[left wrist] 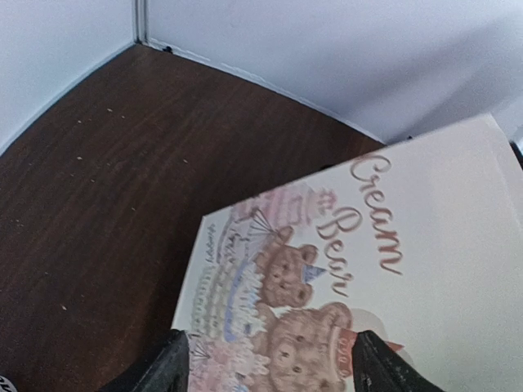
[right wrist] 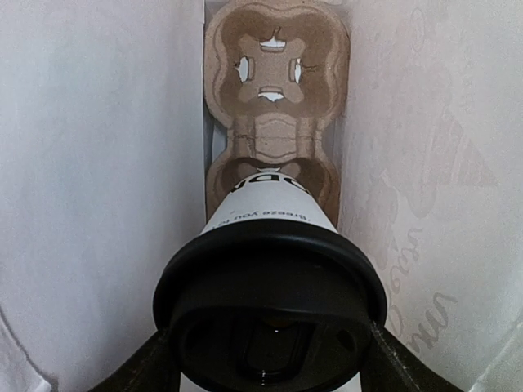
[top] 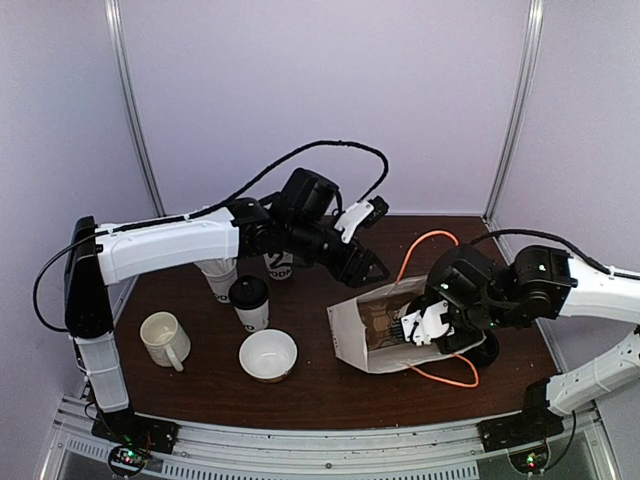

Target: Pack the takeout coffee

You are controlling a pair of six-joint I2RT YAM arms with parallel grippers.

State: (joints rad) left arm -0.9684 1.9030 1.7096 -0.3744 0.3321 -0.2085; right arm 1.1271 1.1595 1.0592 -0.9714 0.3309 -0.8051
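Observation:
One takeout coffee cup (right wrist: pixel 270 269), white with a black lid, sits between my right gripper's (right wrist: pixel 270 359) fingers inside the white paper bag (top: pixel 350 335). Its base is at the near slot of a brown cardboard cup carrier (right wrist: pixel 276 49). The right gripper (top: pixel 420 325) is shut on this cup. A second lidded cup (top: pixel 250 303) stands on the table left of the bag. My left gripper (top: pixel 368 268) hovers open at the bag's far top edge. In the left wrist view its fingers (left wrist: pixel 176 359) straddle the printed "Cream Bear" side of the bag (left wrist: pixel 368 245), without pinching it.
A white mug (top: pixel 163 338) and a white bowl (top: pixel 268 354) stand front left. A stack of lidless cups (top: pixel 218 275) and another lettered cup (top: pixel 278 266) are half hidden under the left arm. The bag's two orange cord handles loop out from its far and near sides.

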